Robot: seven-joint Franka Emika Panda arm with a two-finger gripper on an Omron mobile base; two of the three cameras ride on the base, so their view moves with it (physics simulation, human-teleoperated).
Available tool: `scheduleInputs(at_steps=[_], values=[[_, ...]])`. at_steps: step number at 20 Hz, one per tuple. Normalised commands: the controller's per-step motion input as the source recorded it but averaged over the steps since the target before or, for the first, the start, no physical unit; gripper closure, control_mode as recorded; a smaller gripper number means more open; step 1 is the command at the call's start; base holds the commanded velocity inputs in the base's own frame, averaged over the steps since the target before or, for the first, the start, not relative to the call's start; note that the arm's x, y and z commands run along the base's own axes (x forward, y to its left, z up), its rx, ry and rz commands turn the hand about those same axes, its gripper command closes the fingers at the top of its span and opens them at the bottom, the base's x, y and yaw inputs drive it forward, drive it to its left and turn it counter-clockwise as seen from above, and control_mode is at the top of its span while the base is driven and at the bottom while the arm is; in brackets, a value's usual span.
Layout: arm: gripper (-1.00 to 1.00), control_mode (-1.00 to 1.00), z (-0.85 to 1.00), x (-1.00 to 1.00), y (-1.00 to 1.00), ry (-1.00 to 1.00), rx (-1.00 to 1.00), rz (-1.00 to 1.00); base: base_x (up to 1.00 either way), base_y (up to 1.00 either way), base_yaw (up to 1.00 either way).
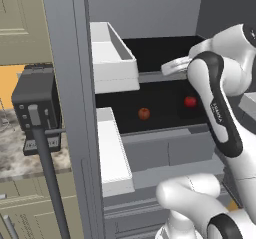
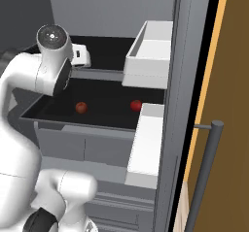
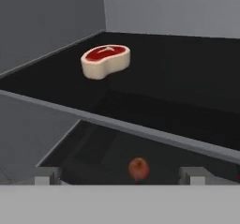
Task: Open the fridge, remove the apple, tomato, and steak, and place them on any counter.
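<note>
While jaws gape, steak (image 3: 105, 61) sits mid-shelf.

Even, soft, slightly blurry rendered light

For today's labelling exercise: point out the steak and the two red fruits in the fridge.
steak (image 3: 105, 60), hand view, red top face.
left fruit (image 1: 144, 113), left base view, its middle.
right fruit (image 1: 190, 101), left base view, its middle.

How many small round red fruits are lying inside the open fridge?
2, both on the lower black shelf: one duller red-orange fruit toward the left, one brighter red fruit toward the right. Others may be hidden.
</note>
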Motion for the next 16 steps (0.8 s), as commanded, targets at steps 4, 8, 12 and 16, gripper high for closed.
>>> scheduleInputs(at_steps=[4,8,12,16], values=[[-1.00,-1.00,0.01,0.34,0.49,0.10,0.06,0.00,0.00,0.00,0.00],[-1.00,-1.00,0.00,0.40,0.46,0.17,0.00,0.00,0.00,0.00,0.00],[-1.00,-1.00,0.08,0.47,0.38,0.12,0.00,0.00,0.00,0.00,0.00],[-1.00,-1.00,0.20,0.34,0.40,0.14,0.00,0.00,0.00,0.00,0.00]])
